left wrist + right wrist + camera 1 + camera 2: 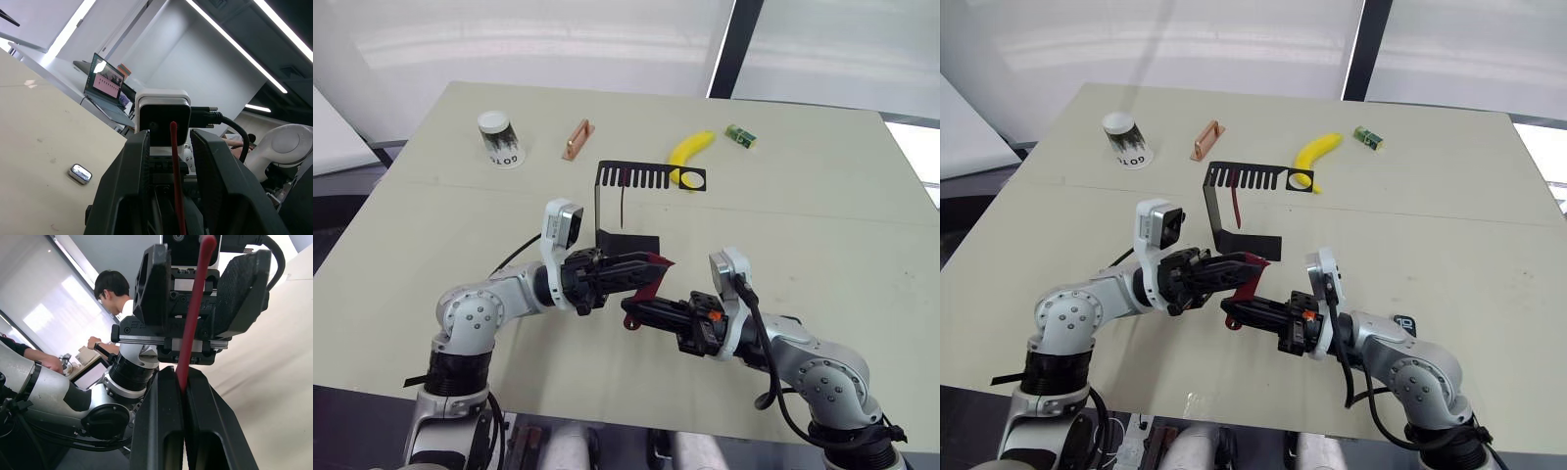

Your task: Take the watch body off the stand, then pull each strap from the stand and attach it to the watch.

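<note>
A robot leans over a pale desk [822, 245], its two arms meeting low in front of it. The right tool [182, 387] is pressed together on the lower end of a dark red strap [194, 308], pinching it firmly. The strap rises from there into the gap of the left tool [651, 266], whose two black fingers [128, 186] stand spread on either side of the band without clearly touching it. The left tool does not carry the watch body between its fingers. In the left wrist view a small, rounded, shiny thing [80, 173] lies on the desk; it may be the watch body, though it is too small to be sure. Behind the arms stands the black stand [625, 211], with its comb-slotted arm at the top and the second strap [623, 201] hanging from one slot. Further back lie a banana [690, 150], a paper cup [499, 139], a small copper-coloured bar [578, 139] and a little green packet [740, 136]. The step in hand looks like passing or lining up the strap between the two tools. To do it well, the right tool should hold the strap steady and straight while the left closes squarely on it, and neither should twist the band or let go too soon.
</note>
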`<state>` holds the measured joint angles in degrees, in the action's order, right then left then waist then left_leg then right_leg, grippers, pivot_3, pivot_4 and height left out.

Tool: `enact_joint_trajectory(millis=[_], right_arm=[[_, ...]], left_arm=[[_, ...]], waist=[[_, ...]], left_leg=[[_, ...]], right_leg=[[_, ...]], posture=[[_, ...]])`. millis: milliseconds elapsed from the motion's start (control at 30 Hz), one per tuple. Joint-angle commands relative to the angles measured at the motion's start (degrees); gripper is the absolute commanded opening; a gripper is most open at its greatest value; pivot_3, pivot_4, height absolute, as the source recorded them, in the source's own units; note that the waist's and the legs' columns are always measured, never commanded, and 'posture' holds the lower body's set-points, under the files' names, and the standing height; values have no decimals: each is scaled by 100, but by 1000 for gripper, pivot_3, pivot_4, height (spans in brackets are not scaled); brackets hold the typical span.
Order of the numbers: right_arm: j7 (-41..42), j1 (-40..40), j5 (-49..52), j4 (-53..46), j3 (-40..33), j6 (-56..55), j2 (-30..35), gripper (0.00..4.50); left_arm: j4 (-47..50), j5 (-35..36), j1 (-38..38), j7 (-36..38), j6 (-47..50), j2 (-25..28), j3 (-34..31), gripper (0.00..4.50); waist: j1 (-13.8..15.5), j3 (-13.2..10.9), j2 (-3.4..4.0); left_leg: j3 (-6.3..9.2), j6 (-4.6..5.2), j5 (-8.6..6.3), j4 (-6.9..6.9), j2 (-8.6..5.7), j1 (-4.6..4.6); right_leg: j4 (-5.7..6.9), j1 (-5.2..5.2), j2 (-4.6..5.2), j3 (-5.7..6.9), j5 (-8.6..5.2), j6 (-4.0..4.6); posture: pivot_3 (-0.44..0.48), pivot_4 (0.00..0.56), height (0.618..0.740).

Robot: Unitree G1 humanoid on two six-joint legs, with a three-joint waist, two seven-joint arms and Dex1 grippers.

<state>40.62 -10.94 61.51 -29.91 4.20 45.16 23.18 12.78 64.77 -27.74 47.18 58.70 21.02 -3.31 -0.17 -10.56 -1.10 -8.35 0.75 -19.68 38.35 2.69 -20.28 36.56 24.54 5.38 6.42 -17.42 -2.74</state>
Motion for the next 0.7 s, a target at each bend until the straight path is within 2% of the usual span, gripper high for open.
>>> enact_joint_trajectory(millis=[33, 567, 600, 667, 700], right_arm=[[60, -16, 89, -203, -10, -45, 2, 0], [9, -17, 106, -237, 28, -31, -30, 0], [8, -15, 106, -238, 29, -35, -31, 0], [5, -13, 102, -237, 30, -43, -36, 0], [4, -12, 101, -237, 31, -45, -39, 0]], left_arm=[[181, 74, 73, 59, -54, -39, 42, 1445], [197, 121, 153, -13, -63, -204, 53, 1445], [198, 120, 156, -14, -67, -208, 52, 881], [199, 123, 167, -22, -71, -215, 46, 206], [201, 123, 173, -24, -75, -217, 43, 52]], waist=[[2, 0, 0], [3, 0, 0], [3, 0, 0], [3, 0, 0], [3, 0, 0]], left_leg=[[0, 0, 0, 0, 0, 0], [0, 0, 0, 0, 0, 0], [0, 0, 0, 0, 0, 0], [0, 0, 0, 0, 0, 0], [0, 0, 0, 0, 0, 0]], right_leg=[[0, 0, 0, 0, 0, 0], [0, 0, 0, 0, 0, 0], [0, 0, 0, 0, 0, 0], [0, 0, 0, 0, 0, 0], [0, 0, 0, 0, 0, 0]], posture=[[0, 150, 729], [0, 150, 729], [0, 150, 729], [0, 150, 729], [0, 150, 729]])
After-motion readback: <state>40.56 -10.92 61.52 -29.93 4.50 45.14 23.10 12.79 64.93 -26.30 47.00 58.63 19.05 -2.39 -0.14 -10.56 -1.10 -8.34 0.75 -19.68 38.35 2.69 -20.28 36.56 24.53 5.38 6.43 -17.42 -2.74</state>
